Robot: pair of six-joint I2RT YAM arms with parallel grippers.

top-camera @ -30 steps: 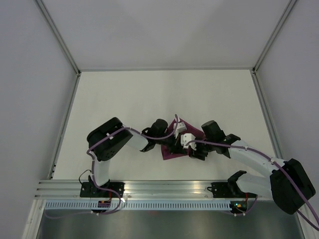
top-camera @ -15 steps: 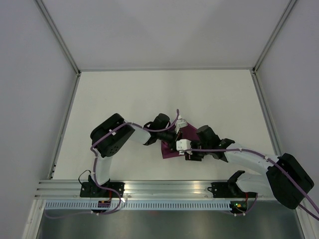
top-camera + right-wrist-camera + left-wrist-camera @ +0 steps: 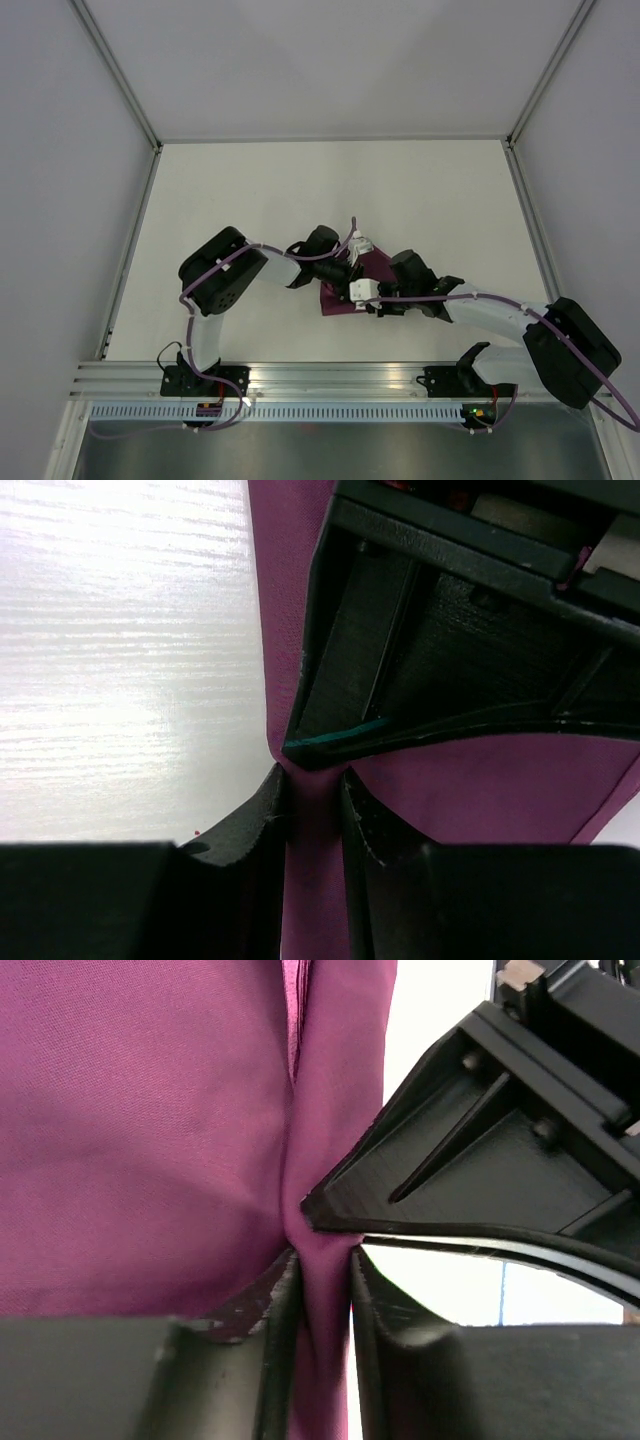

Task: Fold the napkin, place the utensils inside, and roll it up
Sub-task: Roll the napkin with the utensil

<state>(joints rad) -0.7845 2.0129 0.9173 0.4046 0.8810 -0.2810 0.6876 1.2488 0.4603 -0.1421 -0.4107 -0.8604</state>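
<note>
Napkin (image 3: 333, 302) pinched by left fingers (image 3: 235, 1355) and right fingers (image 3: 250, 820), mostly hidden overhead

The left gripper (image 3: 320, 1290) and the right gripper (image 3: 314, 810) meet nose to nose on the napkin (image 3: 336, 301), arms barring its left and right; open table (image 3: 330, 190) lies beyond its far edge.

Up close the napkin (image 3: 140, 1140) is cloth w/ a fine weave, a soft sheen and creases. On the left gripper (image 3: 322, 1270), fingers (image 3: 230, 1360) are matt black plastic, grainy, w/ pale scuffs at the tips. The right gripper (image 3: 313, 790) is the same matt black plastic. The table (image 3: 120, 660) is white and smooth, glossy w/ faint streaky grain. The near-edge rail (image 3: 330, 375) is bare brushed metal.
</note>
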